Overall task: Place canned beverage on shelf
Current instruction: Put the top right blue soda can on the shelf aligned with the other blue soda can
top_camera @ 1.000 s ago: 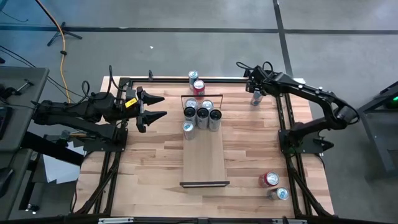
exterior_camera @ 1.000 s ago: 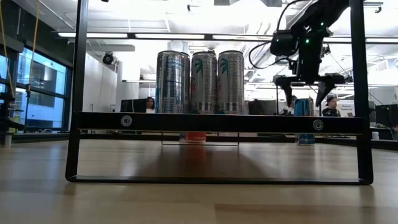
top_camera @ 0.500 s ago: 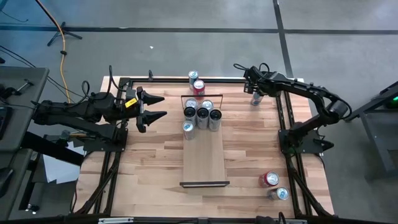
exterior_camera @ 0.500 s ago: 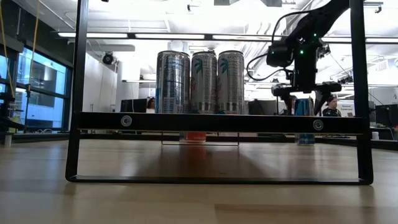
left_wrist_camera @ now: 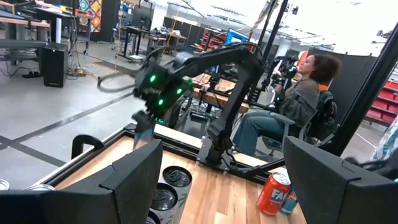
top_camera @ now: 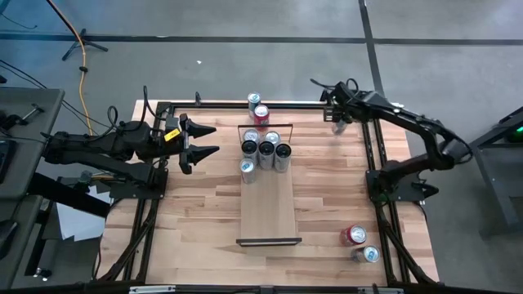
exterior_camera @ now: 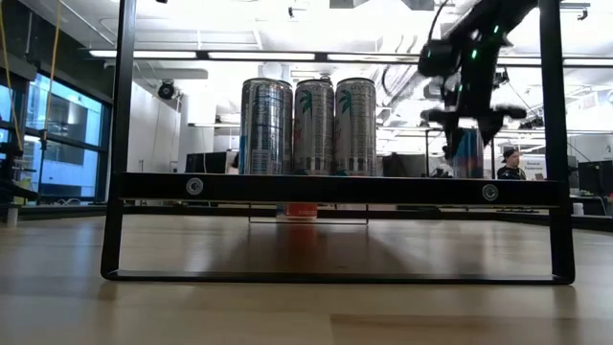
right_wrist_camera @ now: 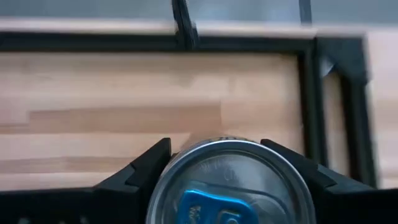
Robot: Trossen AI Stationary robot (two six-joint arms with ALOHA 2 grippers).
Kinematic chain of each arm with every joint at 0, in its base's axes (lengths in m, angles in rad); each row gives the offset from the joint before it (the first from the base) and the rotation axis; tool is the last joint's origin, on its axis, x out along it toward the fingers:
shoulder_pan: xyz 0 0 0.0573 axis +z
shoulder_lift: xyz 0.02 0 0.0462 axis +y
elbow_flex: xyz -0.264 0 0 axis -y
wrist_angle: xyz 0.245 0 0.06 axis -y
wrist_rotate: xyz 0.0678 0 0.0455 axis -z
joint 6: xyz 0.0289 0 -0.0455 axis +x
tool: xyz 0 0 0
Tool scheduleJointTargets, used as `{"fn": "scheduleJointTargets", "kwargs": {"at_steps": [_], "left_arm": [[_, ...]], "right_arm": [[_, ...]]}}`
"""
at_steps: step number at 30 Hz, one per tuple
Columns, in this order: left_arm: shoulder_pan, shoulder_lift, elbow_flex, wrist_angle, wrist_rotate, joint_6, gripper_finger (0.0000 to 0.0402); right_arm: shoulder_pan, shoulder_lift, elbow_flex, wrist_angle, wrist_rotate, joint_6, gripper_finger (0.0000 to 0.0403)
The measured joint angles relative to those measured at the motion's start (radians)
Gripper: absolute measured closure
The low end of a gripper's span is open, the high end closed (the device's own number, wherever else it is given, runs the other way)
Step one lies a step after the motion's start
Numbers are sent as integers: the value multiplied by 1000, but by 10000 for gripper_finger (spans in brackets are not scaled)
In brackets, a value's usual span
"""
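Right pincer [right_wrist_camera: 227,165] clamps can [right_wrist_camera: 231,183] between fingers, raised off table's far right corner.

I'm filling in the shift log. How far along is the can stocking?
Done: six cans stand at the far end of the shelf. In hand: the right claw grips a blue-tabbed can, raised near the table's far right corner. Left: shelving it, plus two cans at near right and two beyond the shelf. The left claw waits open.

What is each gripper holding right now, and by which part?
The right gripper has a blue-tabbed can between its fingers, gripped on the sides just under the top rim, at the table's far right corner. The left gripper is open and holds nothing.
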Motion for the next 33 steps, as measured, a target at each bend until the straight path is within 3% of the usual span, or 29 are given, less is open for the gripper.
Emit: {"fn": "scheduleJointTargets", "kwargs": {"at_steps": [13, 18, 23, 30, 33], "left_arm": [[0, 0, 0, 0, 0, 0, 108], [0, 0, 0, 0, 0, 0, 108], [0, 0, 0, 0, 0, 0, 108], [0, 0, 0, 0, 0, 0, 108], [0, 0, 0, 0, 0, 0, 108]], "right_arm": [[139, -258, 322, -93, 85, -245, 193], [250, -317, 354, -76, 51, -261, 193], [402, -382, 284, 80, -45, -276, 193], [623, -434, 177, 513, -115, -297, 193], [699, -414, 175, 606, -145, -349, 193]]}}
